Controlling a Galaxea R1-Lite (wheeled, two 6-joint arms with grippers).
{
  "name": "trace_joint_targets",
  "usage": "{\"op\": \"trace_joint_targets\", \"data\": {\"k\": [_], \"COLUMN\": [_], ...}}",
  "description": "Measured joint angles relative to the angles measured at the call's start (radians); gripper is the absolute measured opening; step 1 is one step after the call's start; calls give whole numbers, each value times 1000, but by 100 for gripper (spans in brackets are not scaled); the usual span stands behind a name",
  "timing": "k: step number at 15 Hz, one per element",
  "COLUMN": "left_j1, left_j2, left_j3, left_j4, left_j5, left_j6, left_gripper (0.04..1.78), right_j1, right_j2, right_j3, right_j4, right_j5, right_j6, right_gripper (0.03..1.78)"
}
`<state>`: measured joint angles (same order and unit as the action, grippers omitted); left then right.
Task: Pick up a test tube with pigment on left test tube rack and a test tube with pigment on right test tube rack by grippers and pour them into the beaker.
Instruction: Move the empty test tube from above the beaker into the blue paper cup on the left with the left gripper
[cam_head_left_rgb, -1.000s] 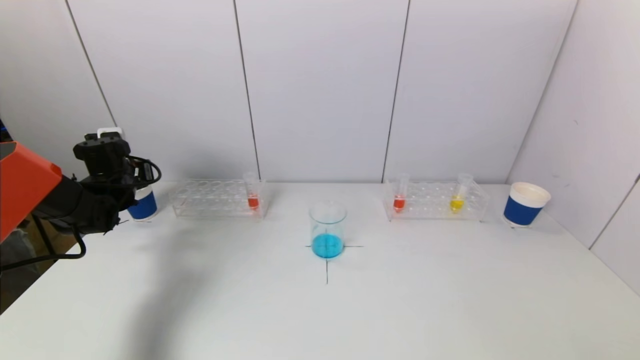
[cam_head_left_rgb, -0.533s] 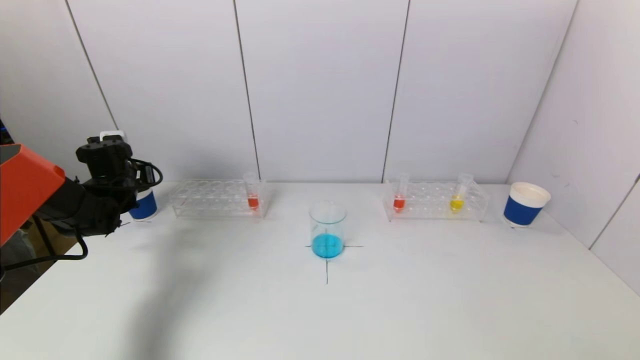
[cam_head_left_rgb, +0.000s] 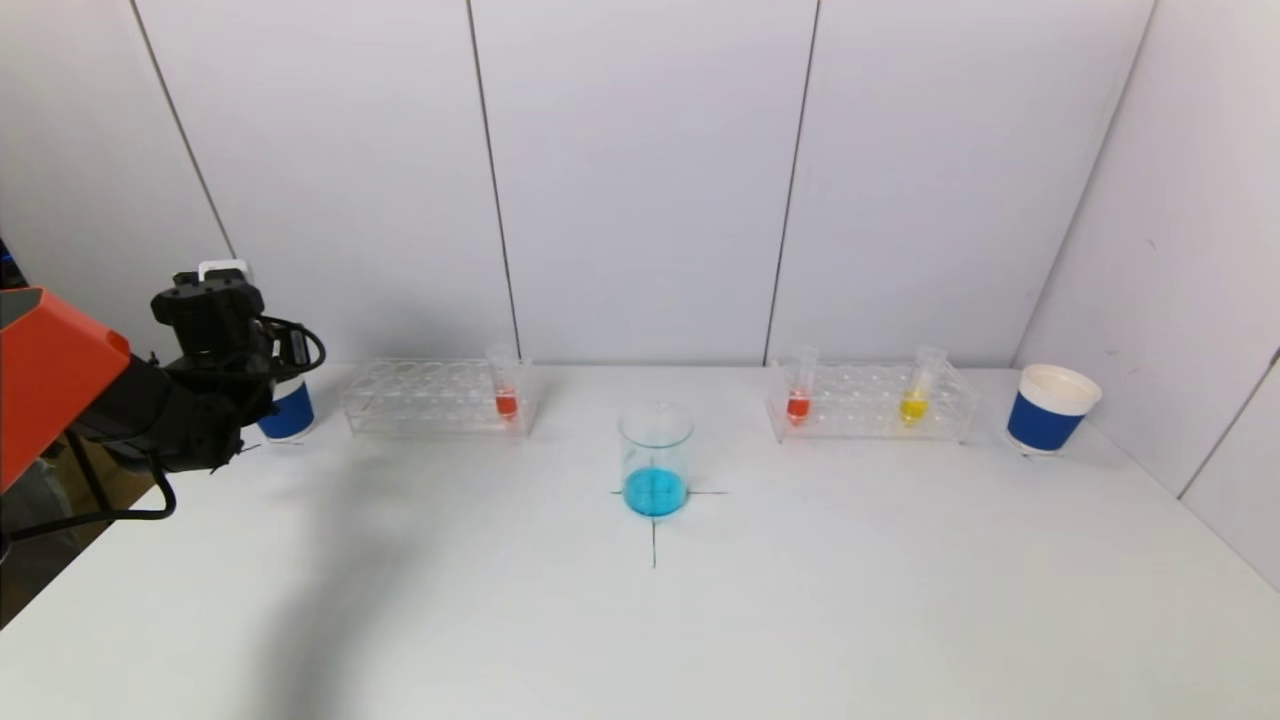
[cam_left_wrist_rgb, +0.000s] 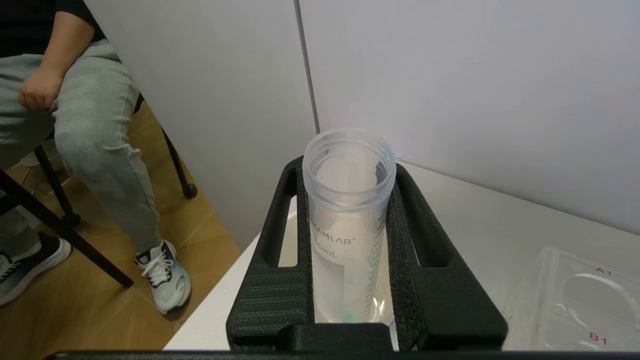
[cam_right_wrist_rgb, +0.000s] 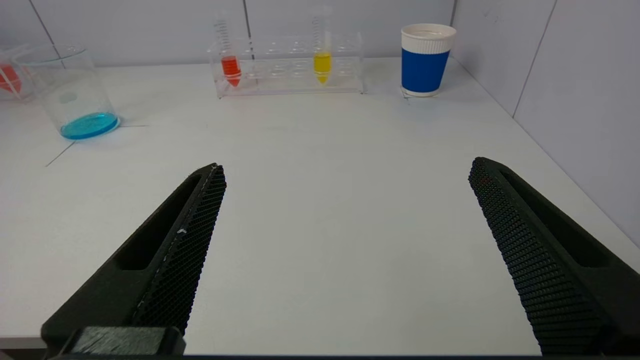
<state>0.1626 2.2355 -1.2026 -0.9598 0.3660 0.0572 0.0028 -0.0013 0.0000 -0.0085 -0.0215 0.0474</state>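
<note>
Test tube (cam_left_wrist_rgb: 348, 220), emptied, upright, pinched between L gripper (cam_left_wrist_rgb: 350, 200) fingers at table's far-left edge, over blue cup (cam_head_left_rgb: 288, 411). R gripper (cam_right_wrist_rgb: 345, 180) jaws spread wide, holding nothing, above table.

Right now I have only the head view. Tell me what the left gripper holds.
Observer: The left gripper is shut on a tube, upright, mouth up.
Operator: Report its contents.
Observer: It looks empty, with only a faint trace at the bottom.
Operator: Find the right gripper for me.
Observer: The right gripper is open and holds nothing. It is over the table, facing the right rack.
</note>
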Motion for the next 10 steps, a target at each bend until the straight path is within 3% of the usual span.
{"op": "trace_joint_targets", "data": {"k": [4,10], "left_j1": [1,1], "left_j2": [-1,-3], "left_j3": [2,3], "left_j4": [-1,-1], "left_j5": [0,0], "left_j6": [0,1], "left_gripper": [63,151], "right_j1": [0,0], "right_j2": [0,0], "right_j3": [0,0], "right_j4": [0,0], "right_j5": [0,0], "right_j6": [0,0], "right_gripper": [177,177]}}
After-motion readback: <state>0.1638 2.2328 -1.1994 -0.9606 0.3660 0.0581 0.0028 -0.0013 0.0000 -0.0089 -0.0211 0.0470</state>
